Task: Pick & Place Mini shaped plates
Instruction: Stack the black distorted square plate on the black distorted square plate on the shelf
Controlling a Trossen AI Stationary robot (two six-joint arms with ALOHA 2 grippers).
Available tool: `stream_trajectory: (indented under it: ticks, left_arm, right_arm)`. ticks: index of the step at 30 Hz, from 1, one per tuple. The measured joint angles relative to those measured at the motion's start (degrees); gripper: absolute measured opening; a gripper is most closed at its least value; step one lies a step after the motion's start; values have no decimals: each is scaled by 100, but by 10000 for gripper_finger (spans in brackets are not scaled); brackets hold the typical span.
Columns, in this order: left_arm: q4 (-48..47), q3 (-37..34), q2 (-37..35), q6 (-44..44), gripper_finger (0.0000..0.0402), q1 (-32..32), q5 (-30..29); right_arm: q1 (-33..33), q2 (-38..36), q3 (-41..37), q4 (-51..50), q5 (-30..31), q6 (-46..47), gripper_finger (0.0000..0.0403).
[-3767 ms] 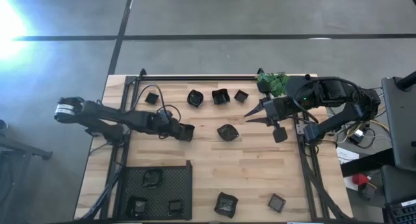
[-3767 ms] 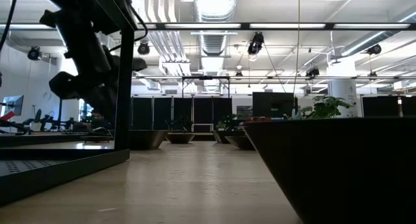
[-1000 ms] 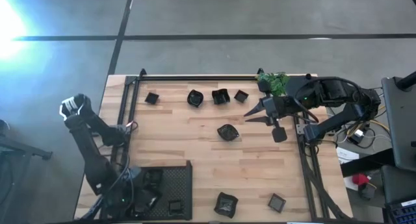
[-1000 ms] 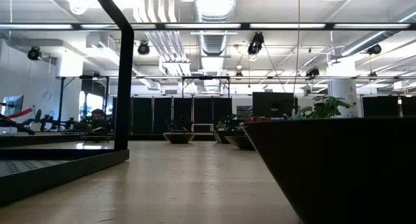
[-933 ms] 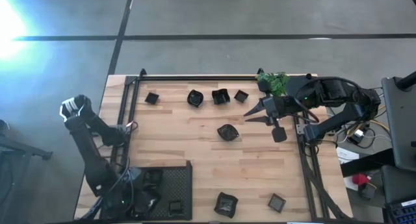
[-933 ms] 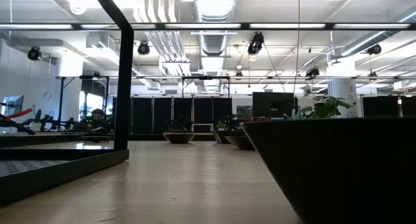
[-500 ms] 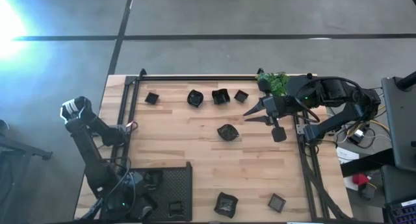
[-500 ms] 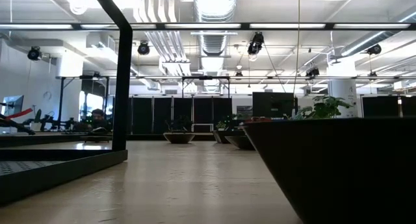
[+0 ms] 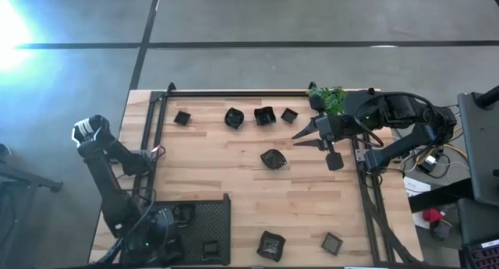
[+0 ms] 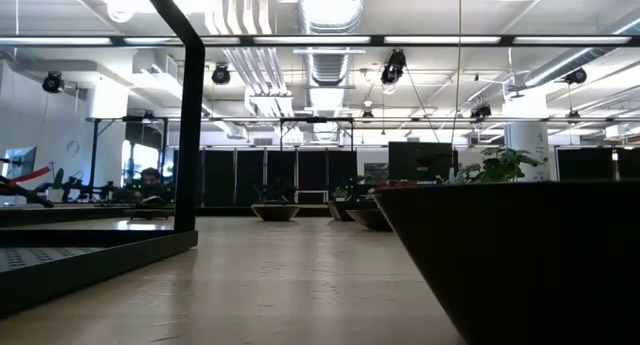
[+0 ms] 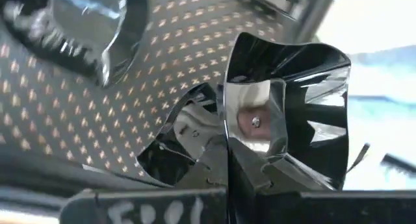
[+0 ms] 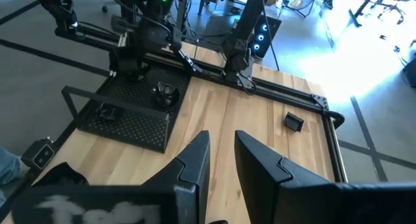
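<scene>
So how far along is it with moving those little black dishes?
Early on. At least two mini plates lie in the mesh tray. The left gripper, over the tray, looks shut on another plate. Seven loose plates remain on the table; the right gripper waits open by the plant.

You have the mesh tray at the table's near left corner, three mini plates in it; beyond it four plates line the far edge; right of the tray, two plates sit along the near edge; one plate lies mid-table.
</scene>
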Motion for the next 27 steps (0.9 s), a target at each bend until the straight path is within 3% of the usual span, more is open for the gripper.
stream_trajectory:
  ticks: [14,27]
  left_arm:
    - [-10,152,-7,3319,0,2,-16]
    - [-48,-115,-5,3593,0,18,130]
  right_arm:
    - [1,0,0,-2,0,2,68]
    - [-1,0,0,-4,0,105,68]
